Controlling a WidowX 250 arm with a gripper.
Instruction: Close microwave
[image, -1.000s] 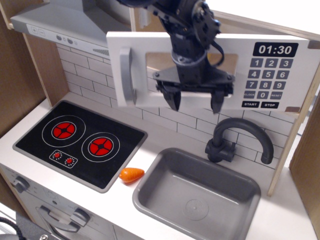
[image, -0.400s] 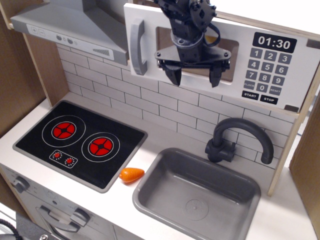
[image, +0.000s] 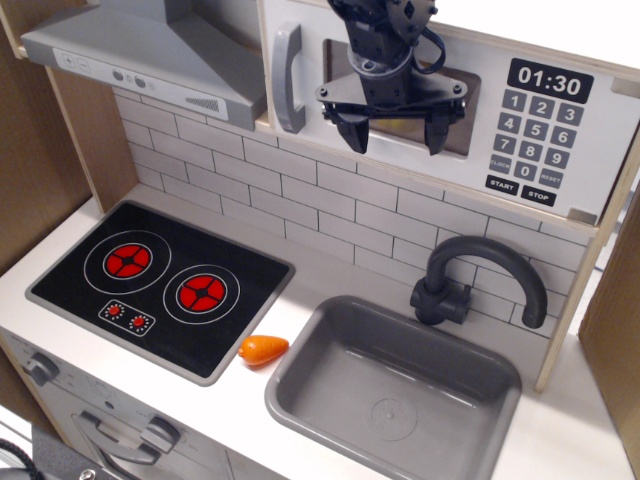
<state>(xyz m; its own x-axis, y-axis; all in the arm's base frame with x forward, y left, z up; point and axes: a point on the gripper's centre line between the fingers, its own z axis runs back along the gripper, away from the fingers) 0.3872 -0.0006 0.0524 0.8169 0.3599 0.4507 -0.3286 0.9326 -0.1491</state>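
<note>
Microwave (image: 450, 110) door looks flush, basically closed; tool (image: 393, 132) spread open against window, holding nothing.

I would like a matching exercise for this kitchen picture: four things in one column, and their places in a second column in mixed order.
Things:
1. microwave
2. orange toy
3. tap
4. gripper

Places:
A. on the counter between hob and sink
B. in front of the microwave window
C. behind the sink
D. above the tiled wall, at the right

Pairs: 1-D, 2-A, 3-C, 4-B
</note>
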